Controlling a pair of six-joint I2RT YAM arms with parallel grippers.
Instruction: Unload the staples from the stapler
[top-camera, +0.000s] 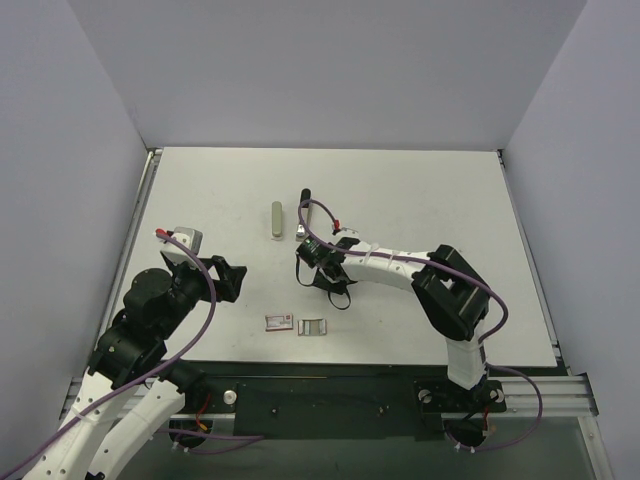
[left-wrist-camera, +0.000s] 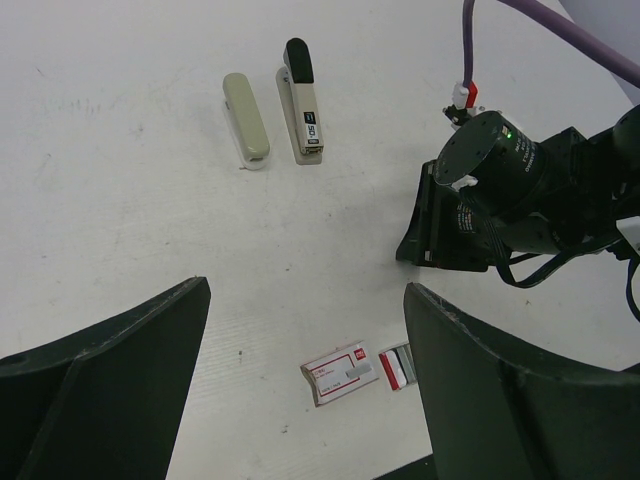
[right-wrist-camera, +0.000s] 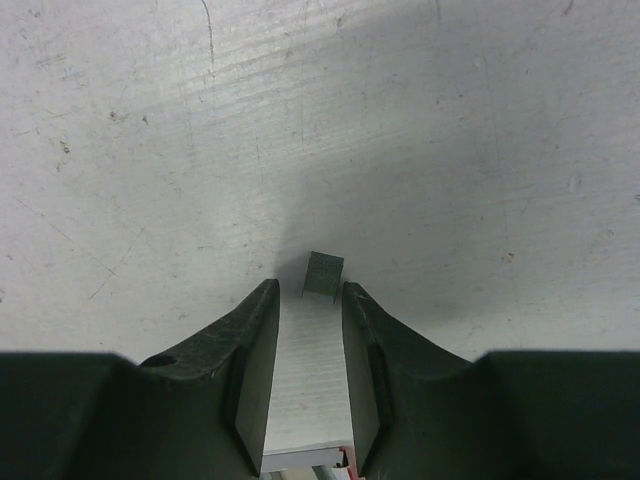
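From your left tool (left-wrist-camera: 305, 290), bare bench runs far and right to the bar (left-wrist-camera: 245, 118) and the stapler (left-wrist-camera: 302, 100), which lie side by side with a slim gap between them. The right arm (left-wrist-camera: 520, 190) blocks the stapler's near right side. A small box (left-wrist-camera: 340, 372) and a second box (left-wrist-camera: 397, 366) lie near centre.

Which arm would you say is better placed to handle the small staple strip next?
Right. The right gripper has the staple strip right at its fingertips, jaws slightly apart. The left gripper hangs open well back, farther from the stapler too.
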